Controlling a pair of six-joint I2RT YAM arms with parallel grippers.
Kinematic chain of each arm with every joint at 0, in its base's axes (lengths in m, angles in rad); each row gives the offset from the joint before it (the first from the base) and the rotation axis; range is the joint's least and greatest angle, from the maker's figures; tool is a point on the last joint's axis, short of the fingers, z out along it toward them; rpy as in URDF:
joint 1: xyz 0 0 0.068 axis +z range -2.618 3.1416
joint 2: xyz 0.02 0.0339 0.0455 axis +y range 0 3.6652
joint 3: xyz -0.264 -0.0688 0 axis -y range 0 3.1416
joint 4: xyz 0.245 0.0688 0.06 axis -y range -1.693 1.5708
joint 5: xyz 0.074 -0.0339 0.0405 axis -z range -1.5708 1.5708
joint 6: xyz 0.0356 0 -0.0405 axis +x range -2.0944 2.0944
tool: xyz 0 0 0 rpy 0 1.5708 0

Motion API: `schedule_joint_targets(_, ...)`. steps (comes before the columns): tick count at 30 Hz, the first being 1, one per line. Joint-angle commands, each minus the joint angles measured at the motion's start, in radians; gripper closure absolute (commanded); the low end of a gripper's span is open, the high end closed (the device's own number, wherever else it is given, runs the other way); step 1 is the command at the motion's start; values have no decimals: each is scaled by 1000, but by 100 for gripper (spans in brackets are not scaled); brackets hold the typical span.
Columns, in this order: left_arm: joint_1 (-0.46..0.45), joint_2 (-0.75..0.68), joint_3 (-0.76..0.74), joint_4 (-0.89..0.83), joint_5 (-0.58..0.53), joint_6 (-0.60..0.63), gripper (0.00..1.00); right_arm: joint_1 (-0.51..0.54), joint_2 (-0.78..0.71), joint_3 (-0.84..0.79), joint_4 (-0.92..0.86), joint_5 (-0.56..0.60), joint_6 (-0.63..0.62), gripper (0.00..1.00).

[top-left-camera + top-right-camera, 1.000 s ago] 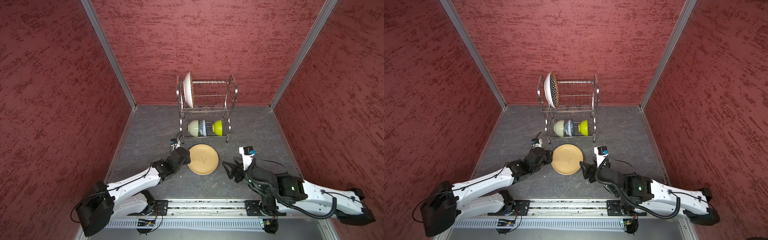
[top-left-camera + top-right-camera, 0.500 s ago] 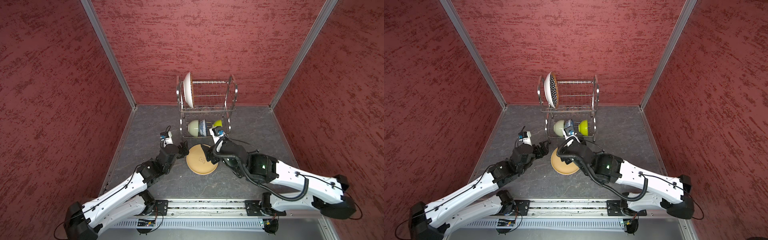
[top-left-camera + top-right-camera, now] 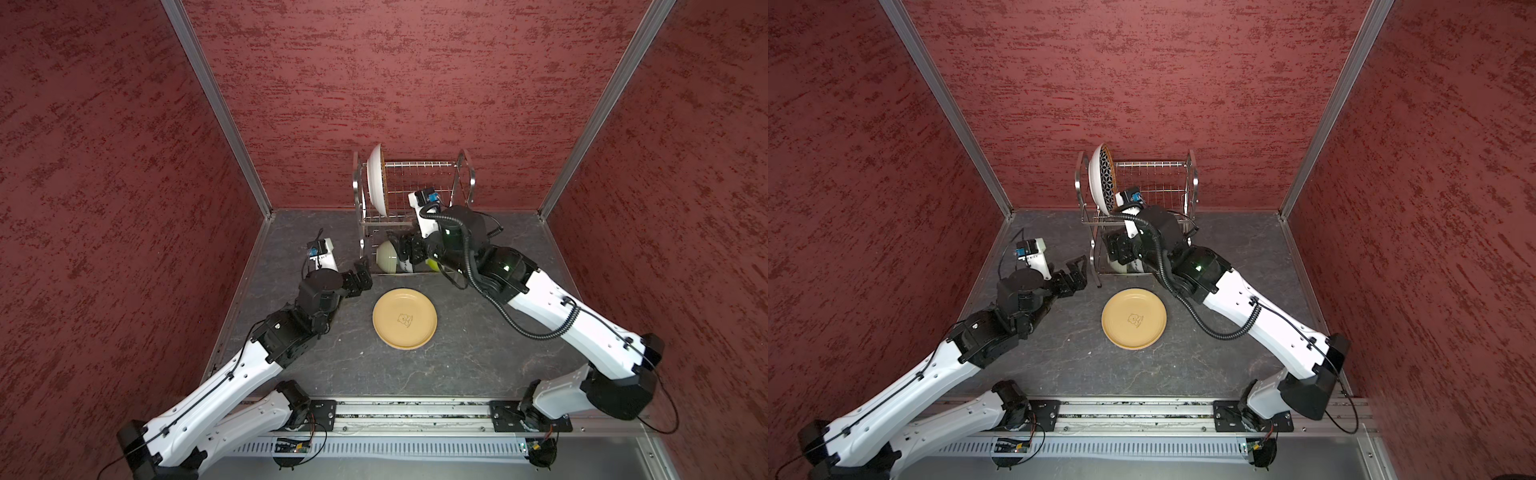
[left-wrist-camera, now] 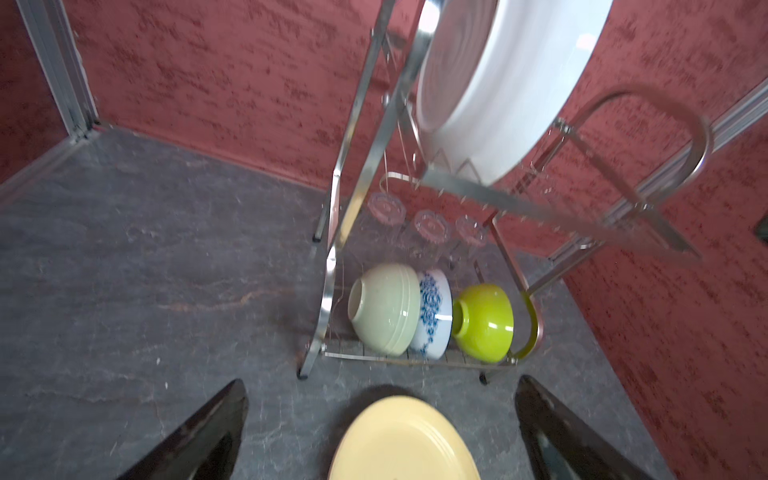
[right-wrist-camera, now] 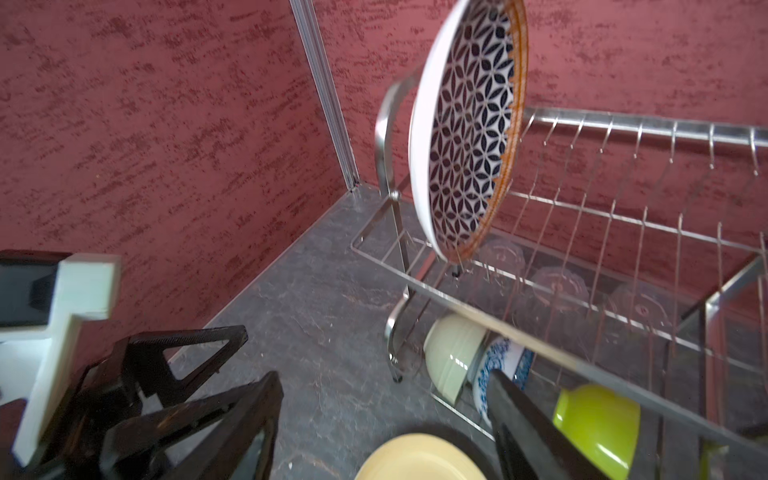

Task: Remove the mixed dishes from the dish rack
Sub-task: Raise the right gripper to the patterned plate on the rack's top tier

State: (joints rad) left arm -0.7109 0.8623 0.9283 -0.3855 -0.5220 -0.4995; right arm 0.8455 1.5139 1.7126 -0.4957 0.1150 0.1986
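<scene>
The dish rack (image 3: 463,183) (image 3: 1190,174) stands at the back wall. A black-and-white geometric plate (image 5: 469,137) (image 3: 376,180) stands upright in its top tier. On the lower tier a cream-green bowl (image 4: 386,309), a blue-floral bowl (image 4: 434,320) and a lime bowl (image 4: 484,322) lie on their sides, with three clear tumblers (image 4: 428,232) behind them. A pale yellow plate (image 3: 404,318) (image 3: 1133,318) lies flat on the table before the rack. My left gripper (image 3: 362,276) (image 4: 382,382) is open and empty, left of the rack. My right gripper (image 3: 405,253) (image 5: 384,376) is open and empty in front of the rack's top tier, well above the bowls.
Red textured walls (image 3: 415,83) close in the back and both sides, with metal corner posts (image 3: 216,108). The table (image 3: 478,353) is dark grey stone. A metal rail (image 3: 415,415) with both arm bases runs along the front edge.
My left gripper opened wider and rose from beside the yellow plate. My right arm swung from the front right across the plate up to the front of the rack's top tier.
</scene>
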Motion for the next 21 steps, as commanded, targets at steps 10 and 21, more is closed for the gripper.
schedule_joint_targets(10, 334, 258, 247, 98, 337, 13, 8, -122, 305, 486, -146, -214, -58, 26)
schedule_joint_targets(21, 477, 458, 417, 205, 617, 1, 13, -202, 496, 758, -160, -288, -14, 30)
